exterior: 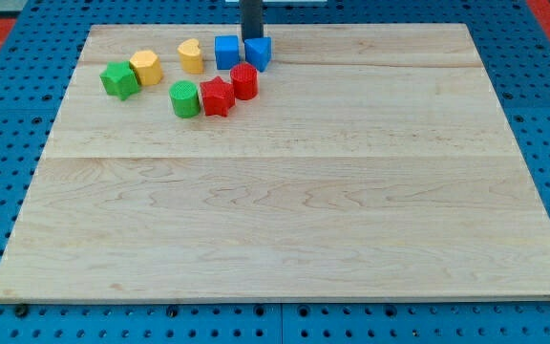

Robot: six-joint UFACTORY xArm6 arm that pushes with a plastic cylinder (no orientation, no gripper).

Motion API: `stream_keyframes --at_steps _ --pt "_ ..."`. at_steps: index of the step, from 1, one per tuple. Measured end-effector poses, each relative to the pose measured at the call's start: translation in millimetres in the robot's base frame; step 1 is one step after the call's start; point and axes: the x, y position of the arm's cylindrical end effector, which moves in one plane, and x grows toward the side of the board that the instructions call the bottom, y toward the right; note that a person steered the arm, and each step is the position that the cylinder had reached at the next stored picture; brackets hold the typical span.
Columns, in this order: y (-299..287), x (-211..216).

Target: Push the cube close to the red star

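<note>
the board [285, 220] is bare wood across the whole near part, everything sits in a bunch up at the view's top left. nearest to the camera there: green cylinder [185, 98] and the red star [217, 96], with a red cylinder [244, 81] just to the star's right, touching or nearly. a bit further back, green star [119, 79], yellow hexagon [146, 67], yellow heart [191, 55].

then the two blue ones. the cube [226, 52] on the left, and a triangular prism right beside it, with my tip [253, 39] pressed at the prism's far side. no jaws on this rig, just a rod, so nothing to open or close.

the cube is already near the star, but the red cylinder sits close by on the right. i'd push toward the view's bottom, slowly and centred, so the cube doesn't spin off or shove the cylinder into the star.

no writing or labels anywhere that i can read.
</note>
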Motion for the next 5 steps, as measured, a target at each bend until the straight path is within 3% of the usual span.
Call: stream_keyframes --at_steps 1,2,5 --pt "10 -25" --pt "-13 -17" --pt "-62 51"
